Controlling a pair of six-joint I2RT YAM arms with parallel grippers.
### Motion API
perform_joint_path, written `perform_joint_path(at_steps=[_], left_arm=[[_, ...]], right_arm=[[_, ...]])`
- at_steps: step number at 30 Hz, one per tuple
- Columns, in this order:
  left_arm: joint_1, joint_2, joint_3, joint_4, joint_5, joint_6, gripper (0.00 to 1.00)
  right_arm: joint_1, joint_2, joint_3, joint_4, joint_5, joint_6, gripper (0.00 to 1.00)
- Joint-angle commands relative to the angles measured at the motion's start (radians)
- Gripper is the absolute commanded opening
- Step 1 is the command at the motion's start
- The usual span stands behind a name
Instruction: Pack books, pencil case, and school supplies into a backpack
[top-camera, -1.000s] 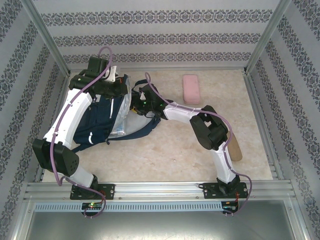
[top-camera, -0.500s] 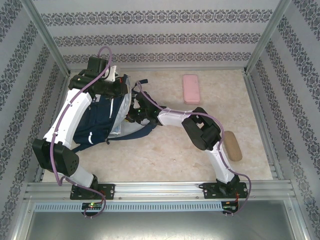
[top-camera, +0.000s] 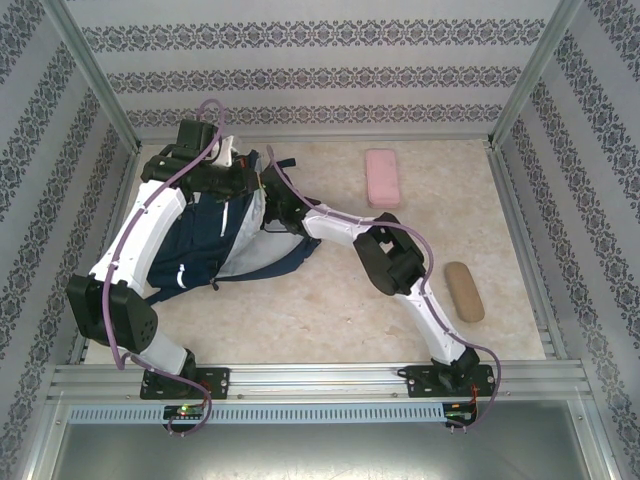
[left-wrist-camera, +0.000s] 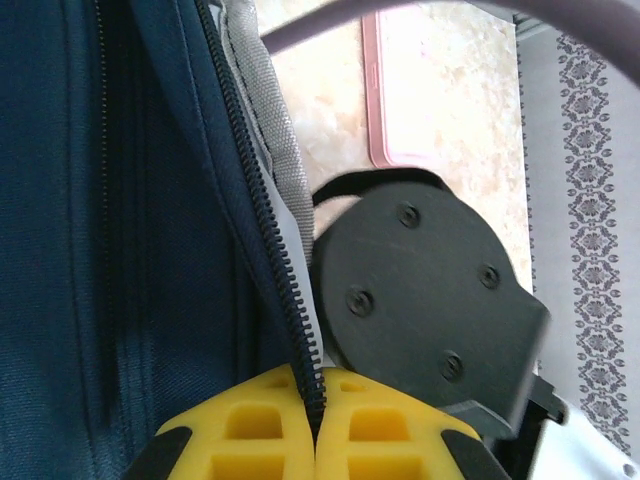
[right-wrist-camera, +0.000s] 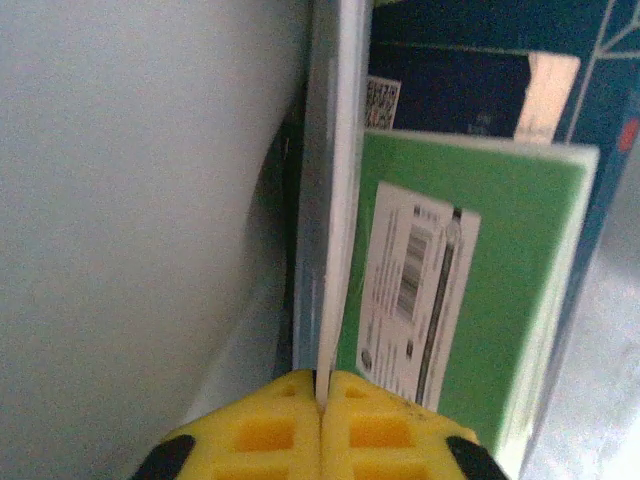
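At the far left of the marbled table (top-camera: 330, 300), the navy fabric backpack (top-camera: 200, 245) lies slumped and open. The left gripper (left-wrist-camera: 316, 430) presses its yellow fingertips together on the bag's toothed zipper edge (left-wrist-camera: 265, 250). Inside the bag, the right gripper (right-wrist-camera: 322, 415) pinches the thin edge of the pale blue-white school supplies packet (right-wrist-camera: 325, 230). The packet stands just beside a flat green book (right-wrist-camera: 500, 250) with a white barcode label (right-wrist-camera: 410, 290), and a dark blue book (right-wrist-camera: 440, 95) lies beyond. The smooth pink pencil case (top-camera: 381, 177), oblong with rounded corners, lies well apart on the table.

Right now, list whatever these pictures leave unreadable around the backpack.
Top view: backpack mouth hidden under the right arm.
Right wrist view: thin pale edge pinched in the right gripper, edge-on, unidentifiable; green book label blurred.
Left wrist view: pencil case cut off by the top edge; backpack interior hidden behind its zipper.
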Motion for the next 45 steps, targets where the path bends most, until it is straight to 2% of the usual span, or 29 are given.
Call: perform_joint_path(at_steps=[1,4,7,12,20,25,28,33,38,45], left_arm=[[-0.010,-0.052,0.006,0.039,0.042,-0.001,0.00],[-0.008,-0.053,0.017,0.025,0.017,0.012,0.00],[-0.005,-0.053,0.032,0.011,-0.005,0.022,0.00],[0.003,-0.050,0.053,0.000,-0.019,0.034,0.00],[0.013,-0.047,0.056,0.004,-0.010,0.030,0.01],[0.012,-0.046,0.056,0.003,-0.005,0.029,0.01],[0.013,-0.049,0.055,0.000,-0.004,0.028,0.01],[0.012,-0.057,0.042,0.008,0.005,0.021,0.02],[0.012,-0.064,0.027,0.019,0.014,0.017,0.03],[0.012,-0.073,0.012,0.019,0.011,0.019,0.04]], right_arm=[[0.024,0.046,0.078,-0.045,-0.012,0.015,0.18],[0.022,0.000,0.036,-0.062,-0.003,-0.017,0.40],[0.009,-0.071,-0.045,-0.063,0.007,-0.045,0.49],[-0.013,-0.201,-0.200,-0.071,0.015,-0.101,0.55],[-0.084,-0.426,-0.498,-0.118,0.043,-0.207,0.57],[-0.164,-0.537,-0.609,-0.189,0.083,-0.289,0.57],[-0.226,-0.602,-0.619,-0.346,0.178,-0.418,0.59],[-0.335,-0.668,-0.598,-0.551,0.399,-0.630,0.72],[-0.418,-0.629,-0.511,-0.708,0.553,-0.784,0.97],[-0.489,-0.553,-0.432,-0.777,0.659,-0.917,0.98]])
